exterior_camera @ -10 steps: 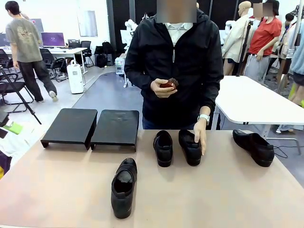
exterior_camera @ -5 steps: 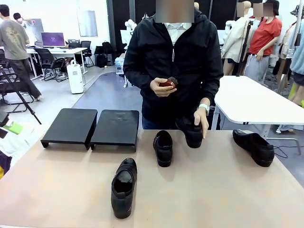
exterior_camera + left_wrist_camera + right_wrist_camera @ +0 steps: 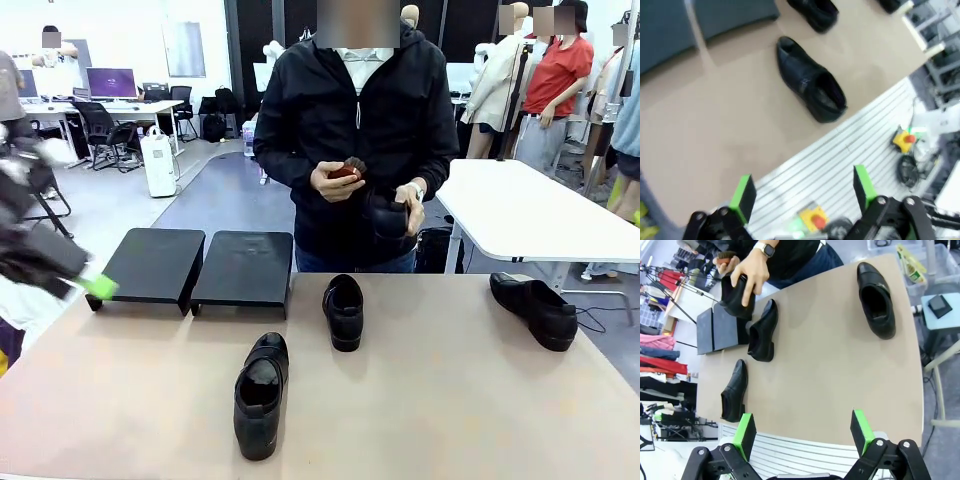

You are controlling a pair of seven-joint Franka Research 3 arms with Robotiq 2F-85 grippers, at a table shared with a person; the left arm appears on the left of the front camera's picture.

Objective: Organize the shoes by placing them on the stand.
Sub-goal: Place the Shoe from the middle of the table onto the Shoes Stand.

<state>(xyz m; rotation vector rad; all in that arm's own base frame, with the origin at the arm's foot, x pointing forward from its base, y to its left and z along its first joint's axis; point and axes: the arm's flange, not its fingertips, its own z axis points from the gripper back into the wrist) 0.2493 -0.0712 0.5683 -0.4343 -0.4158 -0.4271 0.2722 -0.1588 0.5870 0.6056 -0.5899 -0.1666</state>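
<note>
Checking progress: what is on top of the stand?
Both platforms of the stand look bare on top; the blurred left fingers cover the left platform's near corner, so that bit is unseen.

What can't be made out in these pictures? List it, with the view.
Held shoe, front view: blends into black jacket, hand partly covers it.
Thing in the person's other hand, front view: too small.
Left arm, front view: blurred.
Shoe, left wrist view: cut by top edge.
</note>
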